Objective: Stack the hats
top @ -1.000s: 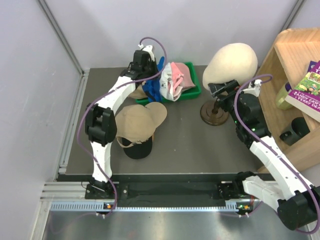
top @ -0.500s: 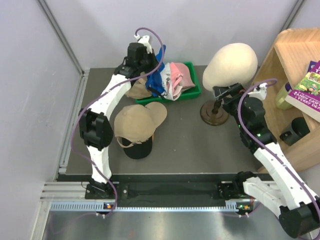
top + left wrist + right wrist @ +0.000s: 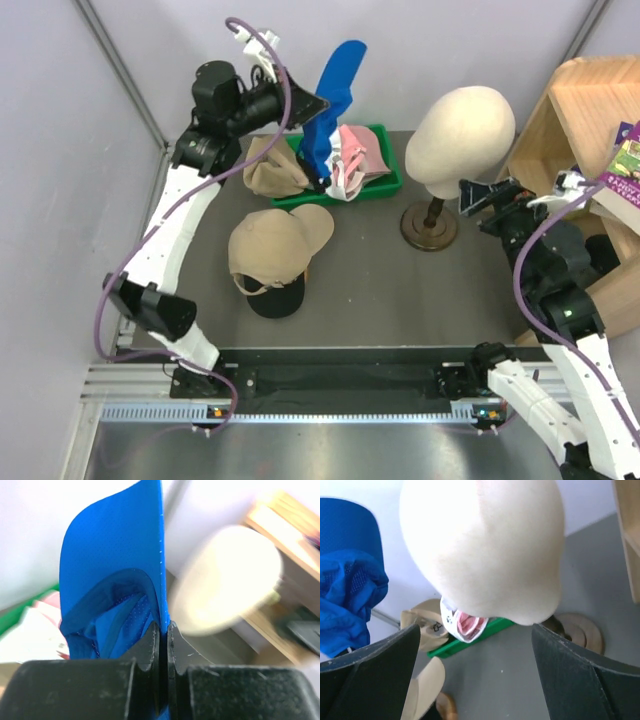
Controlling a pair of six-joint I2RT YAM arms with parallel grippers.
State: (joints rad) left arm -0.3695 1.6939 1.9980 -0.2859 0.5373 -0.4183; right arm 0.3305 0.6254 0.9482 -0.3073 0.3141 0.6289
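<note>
The left end effector [image 3: 163,630] clamps the blue cap [image 3: 115,545] by its side edge at 9 o'clock; the right end effector [image 3: 476,655], released, faces the mannequin head [image 3: 485,545].

No words here are clear enough to read. The book [image 3: 627,160] on the wooden shelf [image 3: 580,100] at the far right has letters on its cover, but they are too small. The white hat [image 3: 447,611] has a small dark mark, too tiny to read.
</note>
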